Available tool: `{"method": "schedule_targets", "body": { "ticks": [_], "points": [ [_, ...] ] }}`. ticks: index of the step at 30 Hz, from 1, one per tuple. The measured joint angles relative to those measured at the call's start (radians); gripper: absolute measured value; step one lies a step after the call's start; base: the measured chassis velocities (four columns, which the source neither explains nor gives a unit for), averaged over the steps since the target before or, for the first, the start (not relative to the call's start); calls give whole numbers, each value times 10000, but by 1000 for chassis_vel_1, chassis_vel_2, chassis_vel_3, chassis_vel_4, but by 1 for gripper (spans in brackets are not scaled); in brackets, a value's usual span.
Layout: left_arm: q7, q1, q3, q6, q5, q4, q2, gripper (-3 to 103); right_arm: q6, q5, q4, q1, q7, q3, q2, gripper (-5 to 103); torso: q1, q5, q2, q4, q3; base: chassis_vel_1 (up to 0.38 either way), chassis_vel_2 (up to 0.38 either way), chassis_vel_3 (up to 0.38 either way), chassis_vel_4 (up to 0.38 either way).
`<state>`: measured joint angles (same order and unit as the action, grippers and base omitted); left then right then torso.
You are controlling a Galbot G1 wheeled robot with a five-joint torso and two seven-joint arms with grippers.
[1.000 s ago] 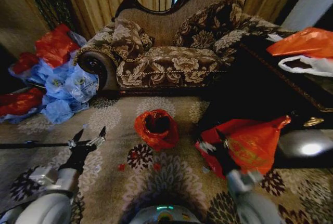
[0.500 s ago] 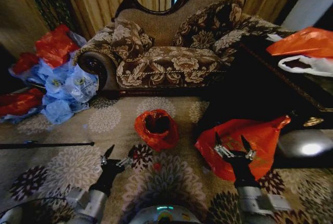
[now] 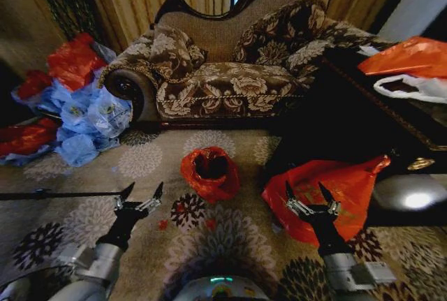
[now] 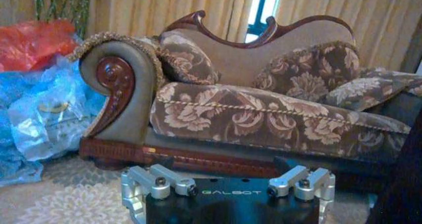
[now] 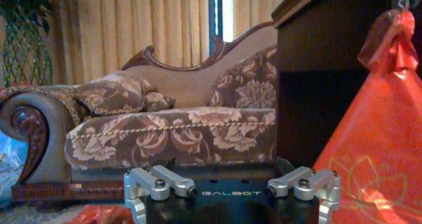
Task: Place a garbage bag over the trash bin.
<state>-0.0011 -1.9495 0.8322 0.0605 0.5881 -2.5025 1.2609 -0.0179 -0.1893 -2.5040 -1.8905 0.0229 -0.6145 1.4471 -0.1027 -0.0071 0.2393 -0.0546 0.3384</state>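
- One small, crinkly, shiny red-orange plastic garbage bag (image 3: 209, 172) sits on the patterned carpet (image 3: 230, 238) in the middle of the head view, mouth up and gaping. It is draped over the small black round trash bin (image 3: 209, 167), of which only a dark interior shows through the opening.
- Judged from how it lies, the bag looks already seated on the bin, so the task seems close to done, if not finished.
- Both pincers are spread wide and hold nothing.
- The left gripper (image 3: 140, 195) hovers over the carpet at about eight o'clock from the bag, near it but apart.
- The right gripper (image 3: 307, 196) hovers at about four o'clock from the bag, in front of the larger orange bag with faint yellowish print (image 3: 335, 189), which leans on the dark wooden cabinet (image 3: 335, 116).
- Half a second ago the left gripper was closer in, just below the bag's left edge; it has now swung outward and slightly up. A second ago it was farther out again, so it is wavering rather than closing in.
- The right gripper has barely shifted in the last half second; a second ago it sat lower and nearer the bag.
- The bag and bin have not moved across the three frames.
- At twelve o'clock stands the floral brown sofa (image 3: 230, 70); at ten o'clock, a heap of red and light-blue bags (image 3: 77, 105).
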Motion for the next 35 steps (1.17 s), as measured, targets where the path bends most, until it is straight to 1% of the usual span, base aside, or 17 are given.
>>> {"method": "schedule_targets", "body": {
  "ticks": [1, 4, 7, 35],
  "points": [
    [0, 0, 0, 0, 0, 0, 0, 100, 0, 0, 0, 0, 0, 0, 0, 100, 0, 0, 0, 0, 0, 0, 0, 0, 0],
    [38, -168, -572, 0, -317, 7, 309, 100, -46, 107, 10, 123, -128, 133, 73, 100, 0, 0, 0, 2, 0, 0, 0, 0, 0],
    [54, -230, -710, 20, -376, 10, 383, 100, -50, 114, 16, 144, -159, 151, 85, 100, 0, 0, 0, 1, 0, 0, 0, 0, 0],
    [60, -245, -736, 50, -399, 24, 389, 100, -69, 112, 39, 162, -196, 168, 78, 100, 0, 0, -1, 1, 0, 0, 0, 0, 0]
  ]
}}
